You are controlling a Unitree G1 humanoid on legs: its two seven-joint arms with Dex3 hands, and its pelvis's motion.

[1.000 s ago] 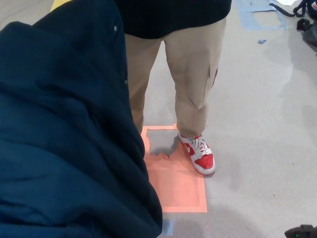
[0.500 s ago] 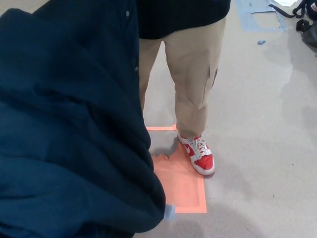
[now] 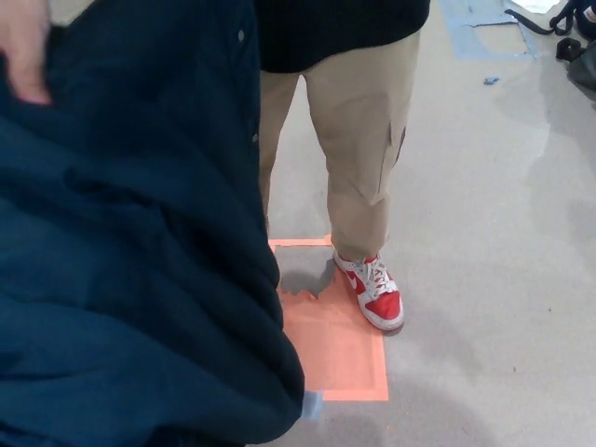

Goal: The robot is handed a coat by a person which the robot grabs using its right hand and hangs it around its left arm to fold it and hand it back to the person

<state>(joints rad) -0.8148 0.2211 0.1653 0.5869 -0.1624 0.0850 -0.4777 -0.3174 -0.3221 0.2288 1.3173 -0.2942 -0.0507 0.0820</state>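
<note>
Your head view is half filled by the navy coat (image 3: 130, 261), with a person standing just behind it.

The coat hangs in heavy folds down the whole left side of your view, and its snap-button edge (image 3: 241, 35) runs down beside the person's khaki trousers (image 3: 363, 140). A person's hand (image 3: 25, 47) rests on the cloth at the top left corner. Neither robot hand shows, so you cannot tell whether their fingers are apart or closed. A red and white sneaker (image 3: 377, 296) stands on the right edge of an orange floor square (image 3: 340, 349), which the coat's lower hem partly hides. The grey floor (image 3: 494, 279) has blue tape (image 3: 484, 28) at the top right.
</note>
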